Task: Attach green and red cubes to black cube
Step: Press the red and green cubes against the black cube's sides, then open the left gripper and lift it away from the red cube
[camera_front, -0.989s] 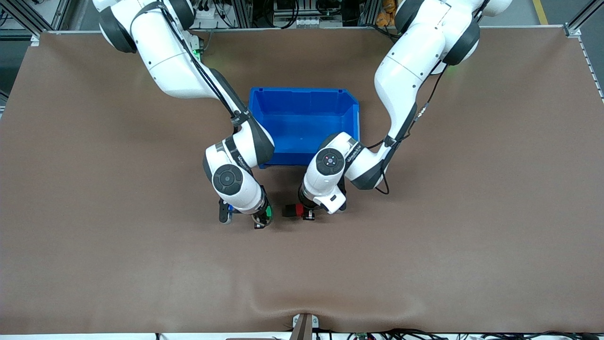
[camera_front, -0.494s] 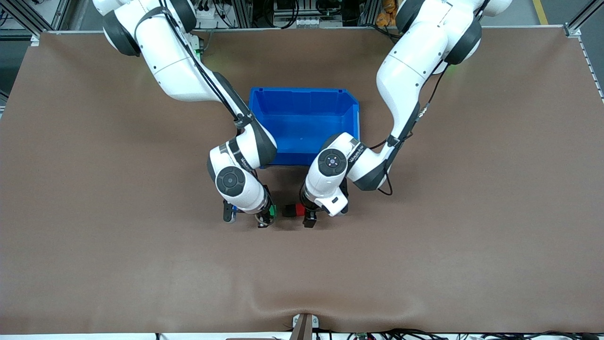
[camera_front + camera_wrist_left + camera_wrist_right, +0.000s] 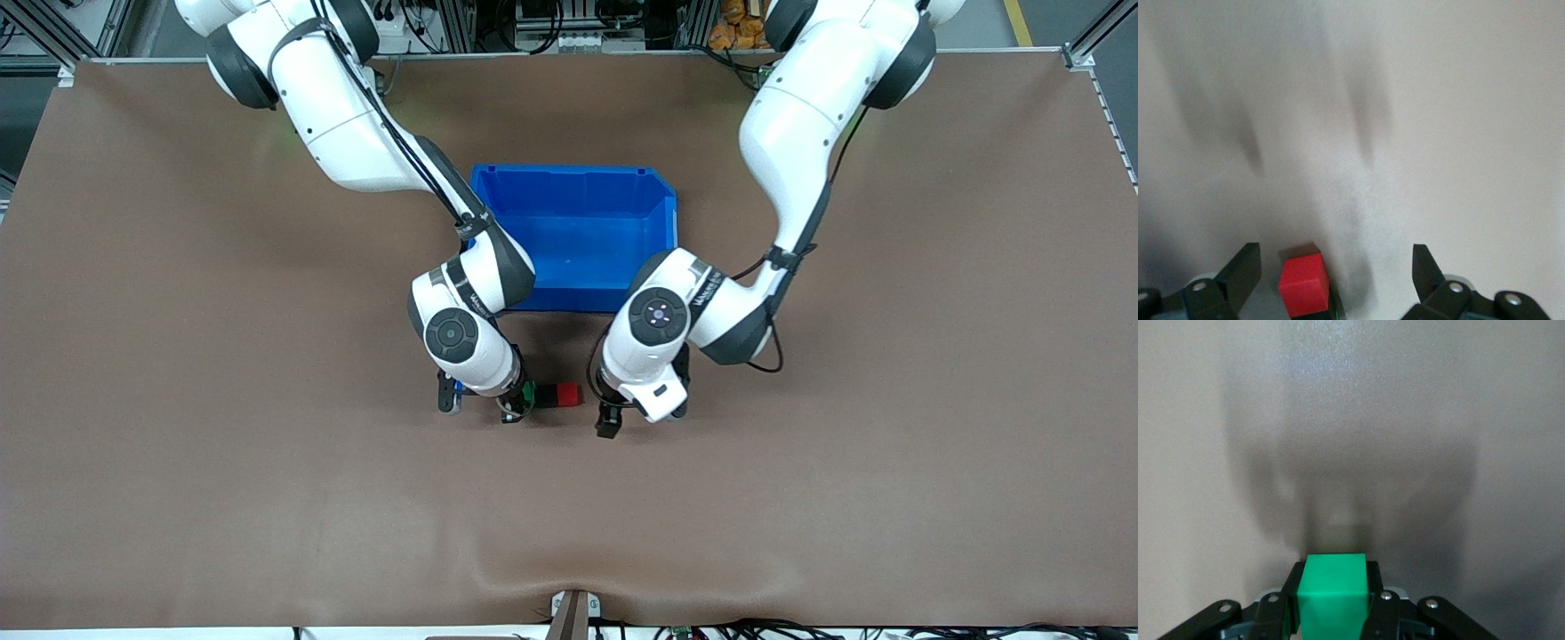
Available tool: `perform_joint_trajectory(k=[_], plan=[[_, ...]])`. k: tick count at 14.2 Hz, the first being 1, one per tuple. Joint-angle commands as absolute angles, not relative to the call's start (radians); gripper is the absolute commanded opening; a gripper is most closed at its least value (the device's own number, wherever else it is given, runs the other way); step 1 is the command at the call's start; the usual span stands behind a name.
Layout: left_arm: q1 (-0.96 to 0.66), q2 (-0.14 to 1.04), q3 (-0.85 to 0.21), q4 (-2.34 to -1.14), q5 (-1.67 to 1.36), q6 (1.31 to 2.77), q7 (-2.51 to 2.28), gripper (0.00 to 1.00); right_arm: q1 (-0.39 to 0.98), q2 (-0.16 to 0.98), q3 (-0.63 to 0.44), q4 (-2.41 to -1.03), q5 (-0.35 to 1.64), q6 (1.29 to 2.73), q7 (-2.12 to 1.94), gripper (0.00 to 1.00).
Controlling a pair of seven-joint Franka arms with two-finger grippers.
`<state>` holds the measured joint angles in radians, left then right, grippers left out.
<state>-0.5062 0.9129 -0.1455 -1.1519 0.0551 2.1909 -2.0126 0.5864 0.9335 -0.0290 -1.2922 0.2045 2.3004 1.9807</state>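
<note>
The right gripper stood low over the brown table, just in front of the blue bin as the front camera saw it, its fingers closed on the green cube; the right wrist view showed that cube pinched squarely between the black pads. Right beside it, toward the left arm's end of the table, sat the black cube with the red cube against it, the three forming a short row; whether green already touched black could not be told. The left gripper hung just past the red cube, its fingers spread wide and holding nothing, with the red cube visible low in the left wrist view between the fingertips. The risk, as it looked, lay in the join: with nothing bracing the red and black pair, a push from the green cube could slide them along the table instead of seating. A slightly skewed approach might also leave the faces misaligned.
</note>
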Motion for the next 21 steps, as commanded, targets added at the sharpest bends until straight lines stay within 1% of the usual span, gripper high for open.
perform_joint_trajectory(k=[1, 2, 3, 4, 5, 7, 10, 13, 15, 19, 21], plan=[[-0.474, 0.853, -0.155, -1.167, 0.046, 2.129, -1.933, 1.0, 0.594, 0.957, -0.035, -1.259, 0.219, 2.31, 1.997, 0.0], [-0.46, 0.833, -0.155, -1.17, 0.045, 2.106, -1.896, 1.0, 0.595, 0.957, -0.035, -1.258, 0.219, 2.312, 1.997, 0.0], [-0.448, 0.813, -0.156, -1.172, 0.044, 2.077, -1.86, 1.0, 0.594, 0.957, -0.035, -1.258, 0.219, 2.31, 1.996, 0.12], [-0.434, 0.79, -0.158, -1.172, 0.044, 2.042, -1.815, 1.0, 0.595, 0.957, -0.035, -1.258, 0.219, 2.31, 1.987, 0.83], [-0.416, 0.761, -0.16, -1.173, 0.043, 2.004, -1.763, 1.0, 0.609, 0.957, -0.037, -1.259, 0.212, 2.31, 1.977, 1.0], [-0.365, 0.706, -0.163, -1.183, 0.016, 1.965, -1.679, 1.0, 0.614, 0.951, -0.04, -1.258, 0.206, 2.31, 1.98, 1.0], [-0.296, 0.628, -0.166, -1.193, -0.02, 1.866, -1.495, 1.0, 0.572, 0.904, -0.04, -1.258, 0.215, 2.29, 1.979, 1.0], [-0.204, 0.568, -0.166, -1.195, -0.109, 1.803, -1.326, 1.0, 0.543, 0.856, -0.04, -1.252, 0.213, 2.171, 1.919, 1.0], [-0.17, 0.529, -0.164, -1.198, -0.109, 1.728, -1.22, 1.0, 0.508, 0.815, -0.04, -1.252, 0.215, 2.099, 1.757, 1.0], [-0.114, 0.453, -0.161, -1.2, -0.095, 1.643, -1.012, 1.0, 0.439, 0.741, -0.043, -1.261, 0.215, 1.97, 1.459, 1.0], [-0.098, 0.42, -0.155, -1.2, -0.094, 1.602, -0.928, 1.0, 0.41, 0.683, -0.044, -1.297, 0.213, 1.942, 1.334, 1.0]])
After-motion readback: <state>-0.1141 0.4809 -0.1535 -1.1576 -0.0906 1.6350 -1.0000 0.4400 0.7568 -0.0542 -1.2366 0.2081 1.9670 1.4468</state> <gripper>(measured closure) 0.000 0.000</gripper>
